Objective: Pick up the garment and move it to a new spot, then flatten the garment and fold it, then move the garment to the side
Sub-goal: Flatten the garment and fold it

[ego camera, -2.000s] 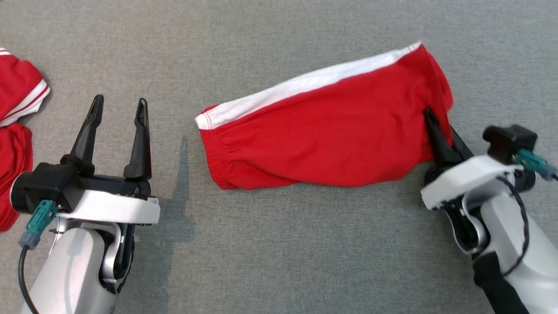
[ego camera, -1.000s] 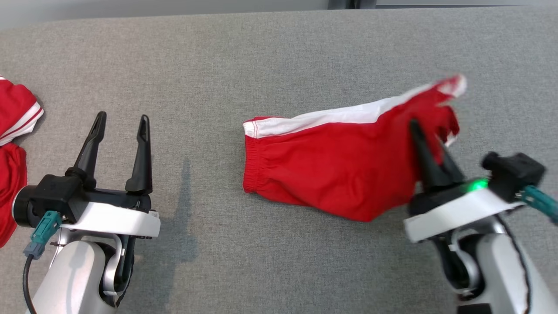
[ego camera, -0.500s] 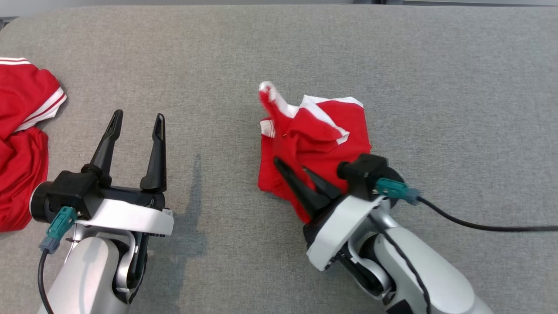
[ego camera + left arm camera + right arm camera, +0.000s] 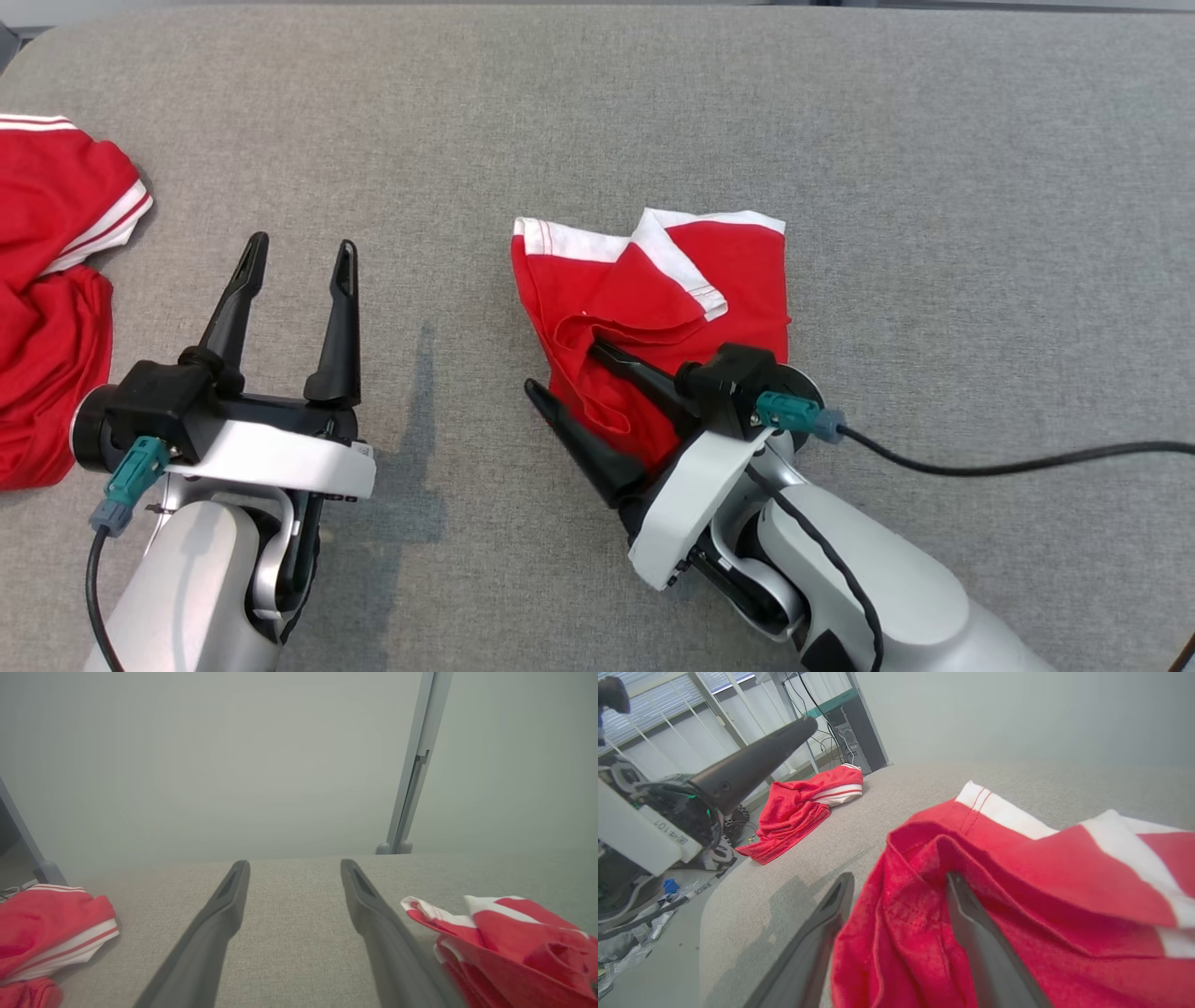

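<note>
Red with a white band, the garment (image 4: 653, 299) lay doubled over on the table (image 4: 934, 187); the right gripper (image 4: 560, 366) stood spread astride its near edge, pinching nothing; the left gripper (image 4: 302, 243) hung spread, well apart; folding looked in hand; next it needed an edge pinched to square the fold.

A grey cloth-covered table (image 4: 653, 103) is seen across the head view, one rounded corner caught at the upper left. A crumpled red cloth (image 4: 47, 308) with white stripes is laid at the left edge of the frame, partly cut off. In the left wrist view a pale wall (image 4: 233, 765) is seen behind the table, and a grey post (image 4: 413, 765) is stood at the upper right. In the right wrist view, blinds (image 4: 654, 723), a dark computer tower (image 4: 857, 737) and cables (image 4: 830, 742) are caught at the upper left. Litter (image 4: 626, 947) is strewn on the floor at the lower left.
</note>
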Tool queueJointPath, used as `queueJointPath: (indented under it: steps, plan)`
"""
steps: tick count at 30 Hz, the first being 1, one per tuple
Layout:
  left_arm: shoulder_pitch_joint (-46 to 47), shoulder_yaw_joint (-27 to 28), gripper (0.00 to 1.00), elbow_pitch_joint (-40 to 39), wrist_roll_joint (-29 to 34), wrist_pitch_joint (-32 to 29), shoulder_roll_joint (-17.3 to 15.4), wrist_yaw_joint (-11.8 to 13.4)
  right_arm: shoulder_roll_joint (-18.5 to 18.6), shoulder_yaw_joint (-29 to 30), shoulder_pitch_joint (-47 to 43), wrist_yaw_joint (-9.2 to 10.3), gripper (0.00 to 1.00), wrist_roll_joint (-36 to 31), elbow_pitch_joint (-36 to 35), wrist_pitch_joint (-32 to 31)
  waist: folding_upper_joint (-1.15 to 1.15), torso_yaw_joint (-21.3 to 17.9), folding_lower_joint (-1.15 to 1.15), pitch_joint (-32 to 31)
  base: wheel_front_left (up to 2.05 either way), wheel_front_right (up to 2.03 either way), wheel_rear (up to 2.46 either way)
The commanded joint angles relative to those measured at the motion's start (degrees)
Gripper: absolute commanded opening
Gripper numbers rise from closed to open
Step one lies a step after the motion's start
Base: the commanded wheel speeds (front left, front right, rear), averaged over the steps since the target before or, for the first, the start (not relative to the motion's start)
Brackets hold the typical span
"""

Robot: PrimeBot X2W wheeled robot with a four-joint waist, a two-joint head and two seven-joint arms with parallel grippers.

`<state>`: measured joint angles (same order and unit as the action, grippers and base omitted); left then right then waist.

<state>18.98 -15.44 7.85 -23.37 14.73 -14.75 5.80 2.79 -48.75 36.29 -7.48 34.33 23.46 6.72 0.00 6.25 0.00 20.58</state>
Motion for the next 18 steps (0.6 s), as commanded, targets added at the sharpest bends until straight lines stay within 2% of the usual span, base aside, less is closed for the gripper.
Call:
queueJointPath:
  steps: [1, 5, 10, 14, 18]
  plan:
    - [-0.3, 0.4, 1.00, 0.1, -0.2, 0.2, -0.1, 0.1, 0.3, -0.5, 0.3, -0.02, 1.00, -0.4, -0.4, 0.8, 0.00, -0.2, 0.00, -0.2, 0.00, 0.00, 0.00]
    - [-0.7, 0.8, 1.00, 0.0, -0.4, 0.3, -0.4, 0.3, 0.3, -1.0, -1.7, -0.02, 1.00, -2.1, -3.4, 2.5, 0.00, -0.8, 0.00, -0.7, 0.00, 0.00, 0.00]
    - [-1.3, 1.4, 1.00, -0.4, -0.3, 0.3, -0.6, 1.1, 1.9, 2.8, -6.0, -0.02, 1.00, -4.8, -9.5, 3.9, 0.00, -1.6, 0.00, -1.4, 0.00, 0.00, 0.00]
    - [-2.2, 2.1, 1.00, -0.9, -0.5, 0.3, -1.0, 1.8, 3.1, 10.2, -11.0, -0.02, 1.00, -7.7, -15.1, 3.8, 0.00, -2.2, 0.00, -1.9, 0.00, 0.00, 0.00]
    - [-2.9, 2.6, 1.00, -1.6, -0.5, 0.3, -1.5, 2.3, 3.4, 20.6, -16.1, -0.02, 1.00, -11.2, -20.1, 2.8, 0.00, -2.7, 0.00, -2.3, 0.00, 0.00, 0.00]
